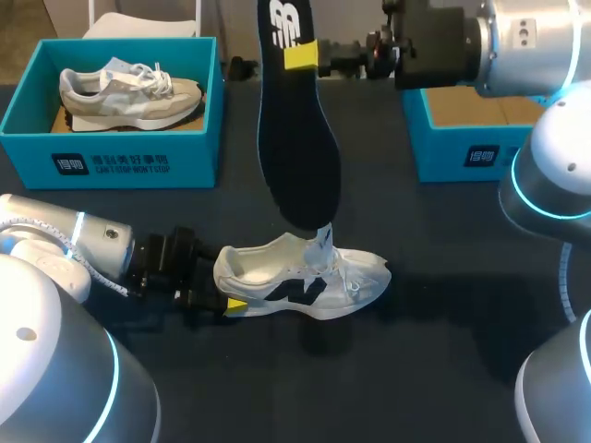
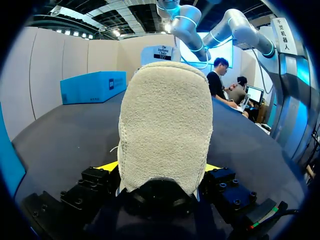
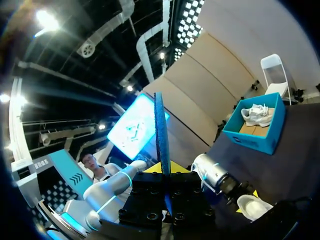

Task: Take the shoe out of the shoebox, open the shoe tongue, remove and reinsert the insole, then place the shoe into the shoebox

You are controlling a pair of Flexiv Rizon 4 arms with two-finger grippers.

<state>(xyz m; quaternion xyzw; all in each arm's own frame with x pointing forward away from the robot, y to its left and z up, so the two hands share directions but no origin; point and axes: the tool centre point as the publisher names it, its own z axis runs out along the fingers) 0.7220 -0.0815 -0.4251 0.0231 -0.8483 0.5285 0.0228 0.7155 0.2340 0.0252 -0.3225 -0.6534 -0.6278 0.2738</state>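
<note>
White shoe (image 1: pixel 305 281) lay on its sole mid-tabletop, nearer the front edge, toe twd the right edge. L gripper (image 1: pixel 224 302) was clamped on its heel from both sides; in left wrist view the heel filled the space betw. the yellow tips & blocked the rest of the shoe. R gripper (image 1: pixel 309 55) sat high over the far edge, pinched on the black insole (image 1: pixel 295 148), which hung down w/ its lower end over the shoe's opening, by the raised tongue (image 1: pixel 321 245); couldn't tell if it touched. Open tabletop (image 1: pixel 443 314) lay to the right of & in front of the shoe. Teal shoebox (image 1: pixel 111 164) w/ a beige shoe (image 1: pixel 129 92) stood at the far-left corner. Second teal box (image 1: pixel 462 152) stood twd the far-right corner, partly cut off by the R arm (image 1: pixel 526 37). Right wrist view showed the insole only edge-on.
</note>
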